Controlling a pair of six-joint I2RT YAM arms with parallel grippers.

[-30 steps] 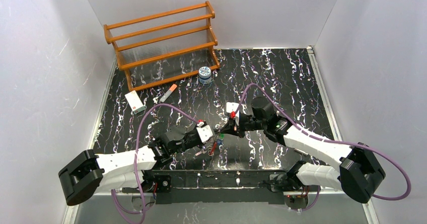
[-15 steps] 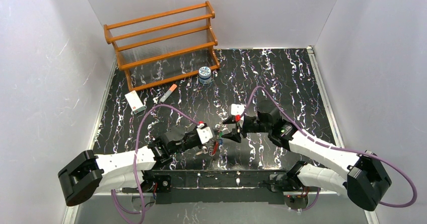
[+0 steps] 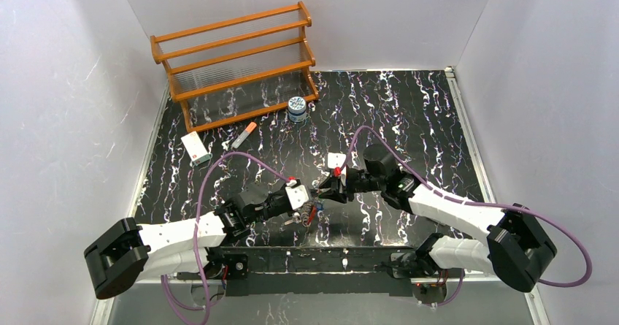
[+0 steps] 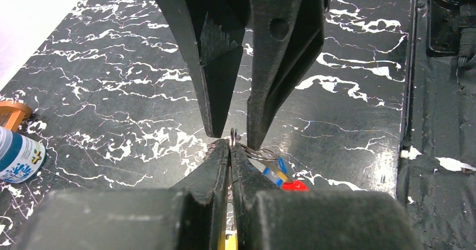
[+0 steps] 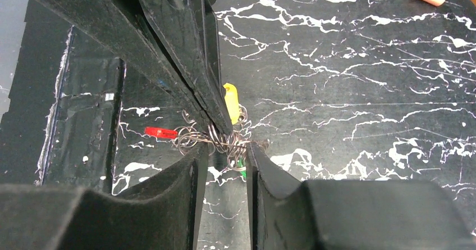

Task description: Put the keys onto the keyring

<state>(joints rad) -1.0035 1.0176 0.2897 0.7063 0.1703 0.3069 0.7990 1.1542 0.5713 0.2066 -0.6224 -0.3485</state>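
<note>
Since the earlier frame the right gripper (image 5: pixel 223 155) has edged back in toward the keyring (image 5: pixel 209 139) and narrowed. Its jaws stand partly parted astride the wire, gripping nothing that shows. Keyring and keys (image 5: pixel 230 101) sit at lower centre of the top view, pinched in the fully closed left gripper (image 4: pixel 230 148) well above the counter (image 3: pixel 409 113). Closing squarely on one coil, without dragging the bunch, seems wise. The jar (image 3: pixel 296 109) stands upper centre, and its contents cannot be made out.
</note>
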